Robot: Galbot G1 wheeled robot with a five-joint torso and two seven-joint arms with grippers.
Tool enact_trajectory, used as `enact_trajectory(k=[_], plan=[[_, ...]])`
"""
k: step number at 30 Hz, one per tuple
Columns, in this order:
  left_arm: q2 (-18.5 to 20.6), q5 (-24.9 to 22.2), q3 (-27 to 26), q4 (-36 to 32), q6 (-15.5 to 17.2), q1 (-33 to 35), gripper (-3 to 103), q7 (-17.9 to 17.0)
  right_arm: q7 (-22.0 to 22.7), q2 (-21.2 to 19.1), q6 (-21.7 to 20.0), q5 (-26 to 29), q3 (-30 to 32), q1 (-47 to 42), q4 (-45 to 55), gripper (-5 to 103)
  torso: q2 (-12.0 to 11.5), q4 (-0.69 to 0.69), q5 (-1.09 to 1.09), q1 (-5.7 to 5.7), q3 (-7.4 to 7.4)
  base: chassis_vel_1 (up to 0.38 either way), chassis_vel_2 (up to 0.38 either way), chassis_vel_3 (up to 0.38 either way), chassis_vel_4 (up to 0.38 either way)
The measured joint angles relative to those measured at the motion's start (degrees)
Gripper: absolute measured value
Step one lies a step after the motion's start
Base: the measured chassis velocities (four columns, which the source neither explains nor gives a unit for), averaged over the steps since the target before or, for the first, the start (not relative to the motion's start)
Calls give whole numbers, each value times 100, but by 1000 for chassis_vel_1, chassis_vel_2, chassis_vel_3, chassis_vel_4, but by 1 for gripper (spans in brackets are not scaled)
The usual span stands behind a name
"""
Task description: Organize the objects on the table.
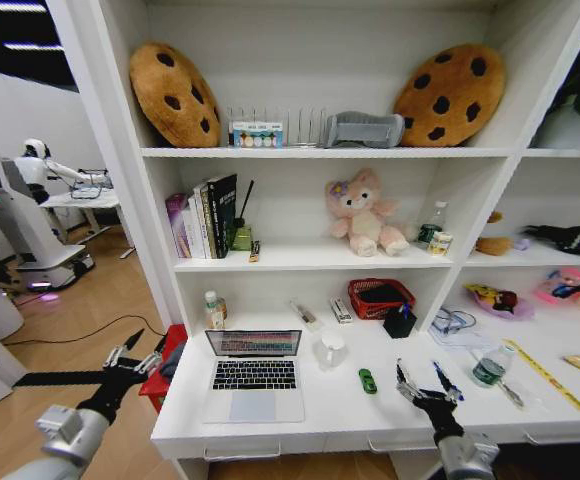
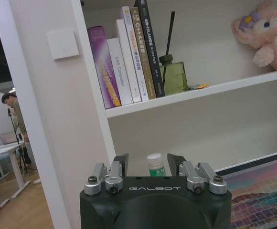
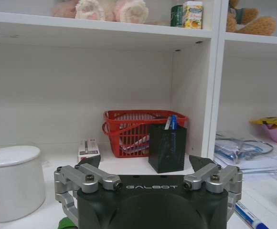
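A slim silver laptop (image 1: 253, 378) stands open on the white table (image 1: 320, 425), its bright screen (image 2: 265, 193) at the edge of the left wrist view. A tiny green toy (image 1: 367, 381) lies to the laptop's right; a bit of it (image 3: 67, 223) shows beside my right gripper. That right gripper (image 1: 425, 392) (image 3: 145, 164) hovers open and empty over the front right of the table, between the toy and a blue pen (image 1: 444, 380) (image 3: 247, 217). My left gripper (image 1: 130, 355) (image 2: 148, 160) is open and empty, off the table's left end.
At the back of the table stand a black pen holder (image 1: 400, 322) (image 3: 167, 148), a red basket (image 1: 380, 297) (image 3: 133, 131), a white mug (image 1: 331, 350) (image 3: 12, 181) and a small bottle (image 1: 214, 309) (image 2: 154, 164). Shelves above hold books (image 2: 129, 57), a plush toy (image 1: 363, 213) and cookie cushions (image 1: 175, 93).
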Motion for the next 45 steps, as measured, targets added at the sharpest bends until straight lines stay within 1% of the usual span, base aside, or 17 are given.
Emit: enact_trajectory(k=[3, 4, 5, 9, 11, 12, 13, 14, 24, 28, 32, 34, 35, 37, 38, 40, 45], plan=[[778, -446, -78, 7, 159, -43, 34, -113, 6, -14, 5, 53, -34, 48, -131, 100, 0, 0, 0, 1, 0, 0, 0, 0, 0], [778, -446, -78, 7, 159, -43, 34, -113, 6, -14, 5, 53, -34, 48, -131, 100, 0, 0, 0, 1, 0, 0, 0, 0, 0], [1187, -733, -17, 52, 243, -159, 28, -183, 9, 55, 21, 57, -19, 31, -161, 100, 0, -2, -1, 1, 0, 0, 0, 0, 0], [1752, -1108, 78, 109, 332, -336, 18, -251, 13, 148, 28, 41, -9, 15, -168, 100, 0, -3, -2, 1, 0, 0, 0, 0, 0], [2358, -1369, 129, 206, 361, -449, 7, -267, 18, 223, 28, 1, -6, 10, -165, 100, 0, -2, -1, 1, 0, 0, 0, 0, 0], [2358, -1369, 129, 206, 361, -449, 7, -267, 18, 223, 28, 1, -6, 10, -165, 100, 0, -2, -1, 1, 0, 0, 0, 0, 0], [2753, -1464, 152, 282, 362, -483, 1, -252, 23, 263, 22, -19, -5, 10, -143, 100, 0, -2, 0, 1, 0, 0, 0, 0, 0], [3086, -1550, 174, 339, 360, -501, 0, -219, 31, 299, 7, -42, -5, 15, -118, 100, 0, -2, 0, 2, 0, 0, 0, 0, 0], [3960, -1955, 202, 410, 355, -589, 0, -152, 70, 405, -86, -107, -32, 39, 21, 100, 0, -2, 0, 1, 1, 0, 0, 0, 0], [5158, -2385, -8, 915, 283, -495, 0, -55, 116, 437, -208, 61, 87, -3, 448, 100, 0, -1, -1, 2, 1, 0, 0, 0, 0], [5574, -2519, -177, 1088, 254, -360, 0, -16, 116, 459, -210, 82, 142, -97, 554, 100, 0, 0, -1, 1, 1, 0, 0, 0, 0], [6167, -2683, -604, 1250, 203, -22, 0, -8, 118, 493, -206, 89, 178, -184, 610, 100, 0, 1, -2, 1, 0, 0, 0, 0, 0], [6167, -2683, -604, 1250, 203, -22, 0, -8, 118, 493, -206, 89, 178, -184, 610, 100, 0, 1, -2, 1, 0, 0, 0, 0, 0], [6769, -2731, -1448, 1441, 164, 686, 0, -24, 119, 520, -192, 88, 193, -235, 629, 100, 0, 0, 3, 1, 0, 0, 0, 0, 0], [6769, -2731, -1448, 1441, 164, 686, 0, -24, 119, 520, -192, 88, 193, -235, 629, 100, 0, 0, 3, 1, 0, 0, 0, 0, 0], [7282, -2768, -2415, 1538, 267, 1705, 0, -118, 123, 548, -179, 88, 220, -269, 655, 100, -1, -6, 2, 2, 0, 0, 0, 0, 0], [7602, -2631, -2725, 1592, 384, 2484, 0, -172, 126, 553, -127, 177, 312, -330, 665, 100, -1, -3, -3, 2, 1, 0, 0, 0, 0]])
